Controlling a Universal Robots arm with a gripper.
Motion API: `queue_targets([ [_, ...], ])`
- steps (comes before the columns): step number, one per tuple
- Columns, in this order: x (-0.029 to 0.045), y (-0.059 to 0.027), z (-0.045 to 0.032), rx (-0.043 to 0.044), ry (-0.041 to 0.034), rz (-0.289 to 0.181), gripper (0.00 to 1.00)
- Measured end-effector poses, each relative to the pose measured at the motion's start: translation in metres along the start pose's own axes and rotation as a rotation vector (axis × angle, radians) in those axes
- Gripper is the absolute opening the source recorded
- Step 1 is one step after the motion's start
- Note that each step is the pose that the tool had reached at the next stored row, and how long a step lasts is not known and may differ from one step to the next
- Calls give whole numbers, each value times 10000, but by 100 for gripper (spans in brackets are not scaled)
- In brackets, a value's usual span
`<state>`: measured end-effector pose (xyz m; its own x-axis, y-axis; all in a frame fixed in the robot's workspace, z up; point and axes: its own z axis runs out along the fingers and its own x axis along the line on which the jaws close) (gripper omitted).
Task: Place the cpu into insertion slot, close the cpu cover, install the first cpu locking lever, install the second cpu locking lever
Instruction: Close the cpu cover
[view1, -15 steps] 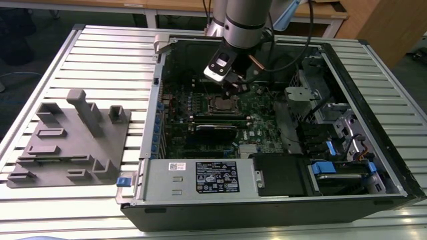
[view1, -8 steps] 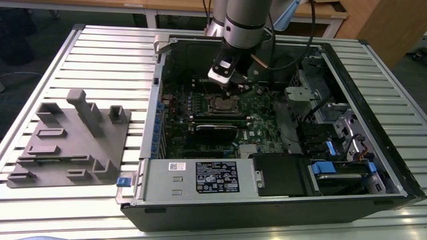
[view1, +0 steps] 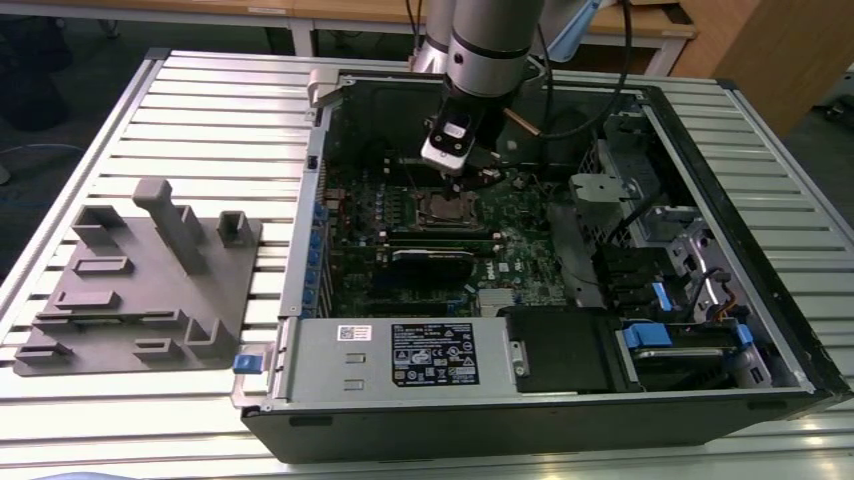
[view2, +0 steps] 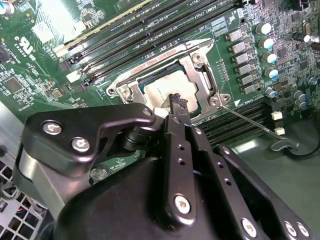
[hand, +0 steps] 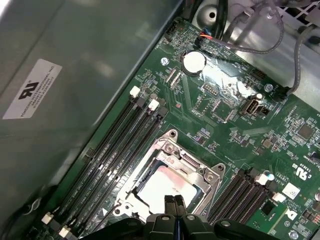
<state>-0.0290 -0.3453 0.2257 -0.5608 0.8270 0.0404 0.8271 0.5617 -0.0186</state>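
Dull silver cpu (hand: 159, 186) sits framed by cpu cover (hand: 196, 172).

Grey fixture (view1: 134, 285) beside computer case (view1: 534, 425)

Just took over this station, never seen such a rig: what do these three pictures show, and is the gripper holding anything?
One robot arm reaches into an opened computer case lying on a slatted table. The exterior view watches from outside; both wrist views ride on the arm, looking at the green motherboard. The gripper, shut and empty, is poised at the cpu, already seated with the cpu cover down over its edges. A grey fixture block lies beside the case.
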Motion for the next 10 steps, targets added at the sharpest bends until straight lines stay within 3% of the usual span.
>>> queue_targets([
  [4, 0, 0, 0, 2, -2, -72, 11],
  [10, 0, 0, 2, 39, -18, -969, 11],
])
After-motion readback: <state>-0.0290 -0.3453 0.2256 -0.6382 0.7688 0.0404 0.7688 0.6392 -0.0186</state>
